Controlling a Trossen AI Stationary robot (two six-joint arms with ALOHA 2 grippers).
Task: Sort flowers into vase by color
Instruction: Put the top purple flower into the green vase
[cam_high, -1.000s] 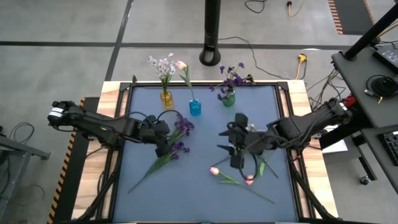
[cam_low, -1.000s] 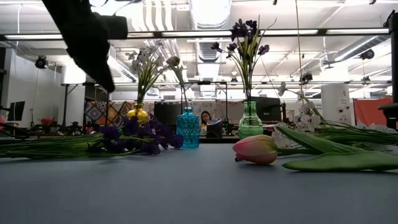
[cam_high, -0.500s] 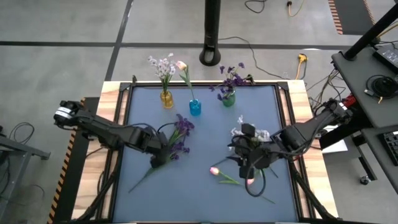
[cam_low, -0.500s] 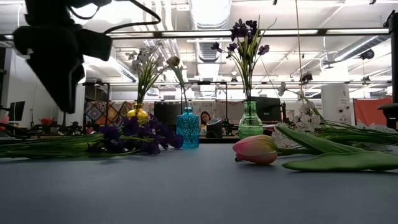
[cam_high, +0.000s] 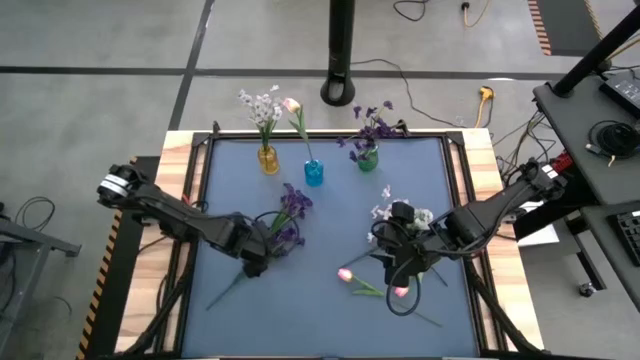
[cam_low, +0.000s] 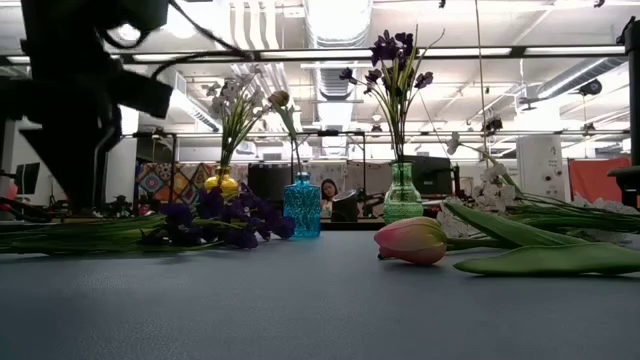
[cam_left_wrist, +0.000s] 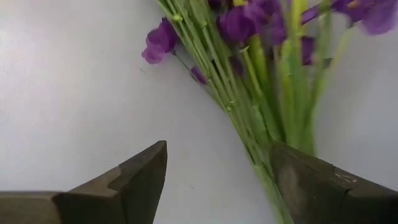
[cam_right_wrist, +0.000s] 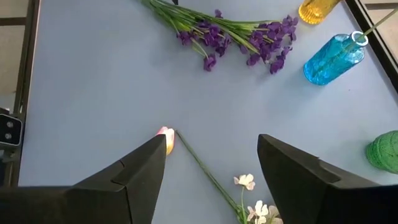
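A bunch of dark purple flowers (cam_high: 287, 222) lies flat on the blue mat, its stem (cam_left_wrist: 252, 134) running toward the near left. My left gripper (cam_high: 255, 262) hangs open just above that stem, pointing down, one finger on each side; the stem runs close by one finger (cam_left_wrist: 323, 186), and I cannot tell whether they touch. Two pink tulips (cam_high: 345, 273) (cam_high: 401, 292) and a white sprig (cam_high: 384, 212) lie on the mat's right half. My right gripper (cam_high: 400, 265) hovers open above them, slanting down; a tulip bud (cam_right_wrist: 165, 138) shows beside one finger.
Three small vases stand along the far edge: yellow (cam_high: 268, 160) with white-lavender sprigs, blue (cam_high: 314, 173) with one pink tulip, green (cam_high: 367, 160) with purple blooms. A black pole (cam_high: 340, 60) rises behind the table. The mat's near middle (cam_high: 310, 320) is bare.
My left gripper has sunk toward the mat and gone toward the near edge along the purple flowers' stem, tipping to point more steeply down. My right gripper has come down and toward the near edge, over the tulips, uncovering the white sprig. No flower has moved.
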